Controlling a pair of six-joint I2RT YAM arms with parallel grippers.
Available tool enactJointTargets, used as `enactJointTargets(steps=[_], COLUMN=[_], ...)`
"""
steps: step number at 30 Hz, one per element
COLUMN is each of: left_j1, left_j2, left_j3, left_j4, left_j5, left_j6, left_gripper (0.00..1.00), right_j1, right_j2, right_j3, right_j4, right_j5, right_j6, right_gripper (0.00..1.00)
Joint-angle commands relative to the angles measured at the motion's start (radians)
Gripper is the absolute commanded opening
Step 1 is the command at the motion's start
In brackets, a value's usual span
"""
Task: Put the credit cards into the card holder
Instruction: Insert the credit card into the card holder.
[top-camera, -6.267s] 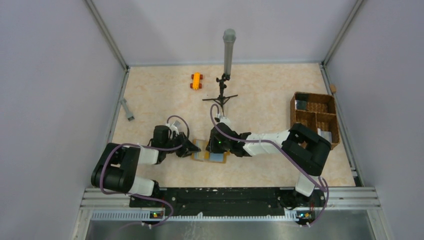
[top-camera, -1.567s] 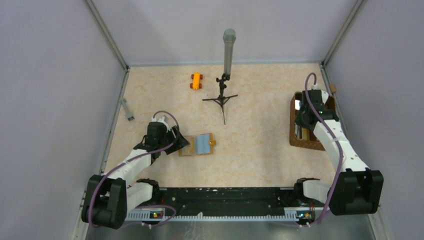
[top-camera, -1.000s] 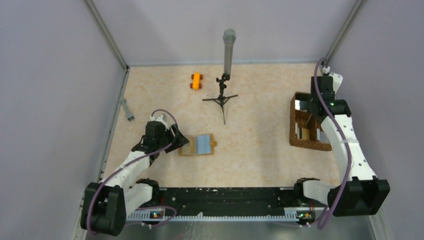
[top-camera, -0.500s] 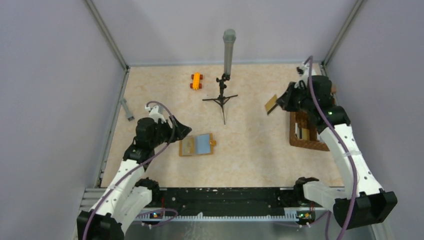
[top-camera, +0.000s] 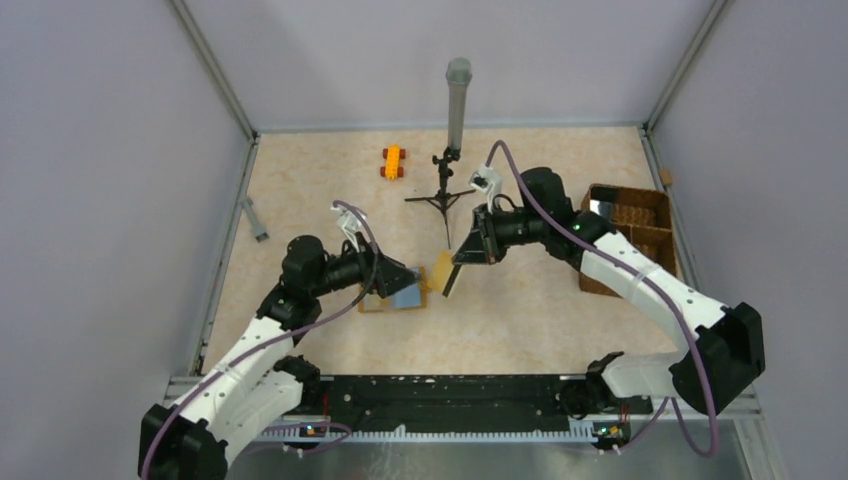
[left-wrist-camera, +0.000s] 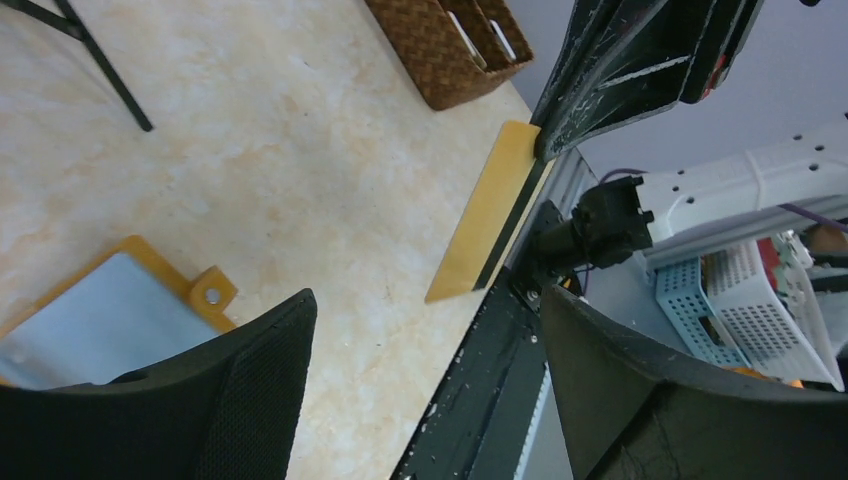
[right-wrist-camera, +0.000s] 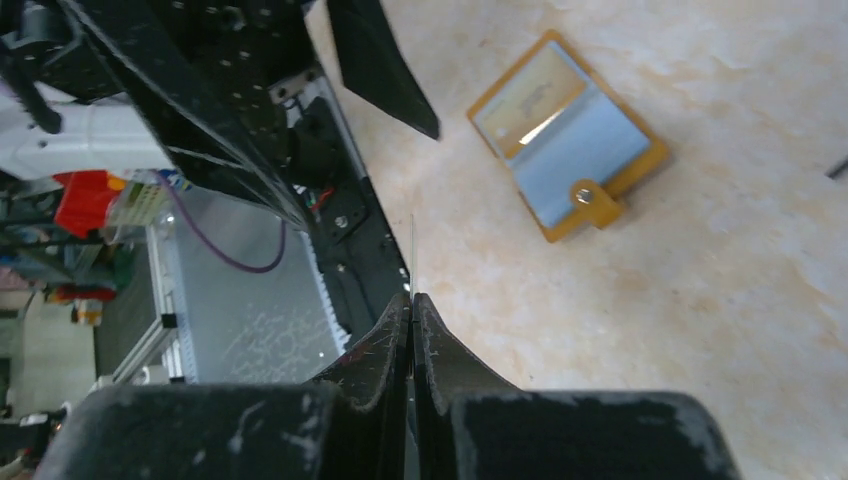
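The card holder (top-camera: 373, 303) lies open on the table, mustard-orange, with a pale blue credit card (right-wrist-camera: 585, 150) in its right half and a clear, empty pocket in its left. My right gripper (top-camera: 466, 254) is shut on a gold-tan credit card (top-camera: 443, 272) with a dark stripe. It holds the card tilted in the air just right of the holder. That card (left-wrist-camera: 490, 215) shows broadside in the left wrist view and edge-on in the right wrist view. My left gripper (top-camera: 400, 276) hovers over the holder's right half, wide open and holding nothing.
A brown wicker basket (top-camera: 632, 235) with compartments stands at the right edge. A small tripod with an upright grey tube (top-camera: 456, 110) is at the back centre, with an orange toy car (top-camera: 392, 161) to its left. A grey stick (top-camera: 255, 218) lies by the left wall.
My right arm swung from the basket to the table's middle, carrying the gold-tan card to just beside the holder. My left gripper rose, shifted right over the holder and opened wider.
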Motion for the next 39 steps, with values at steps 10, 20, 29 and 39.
enactJointTargets(steps=[10,20,29,39], left_j1=[-0.067,-0.109,0.025,0.179], left_j2=[0.092,0.100,0.078,0.145], left_j3=[-0.035,-0.045,-0.060,-0.135], left_j4=[0.293,0.295,-0.133,-0.156], left_j5=[0.150,0.106,-0.268,-0.235], left_j6=[-0.131,-0.155,-0.088,-0.101], left_gripper=[0.64,0.00,0.00,0.00], right_j1=[0.064,0.069,0.088,0.231], right_j2=[0.025,0.072,0.142,0.368], right_j3=[0.009,0.015,-0.075,-0.101], right_j4=[0.224,0.204,0.171,0.277], right_j5=[-0.202,-0.121,0.343,0.546], right_j6=[0.064,0.076,0.182,0.332], right_gripper=[0.00,0.09,0.58,0.60])
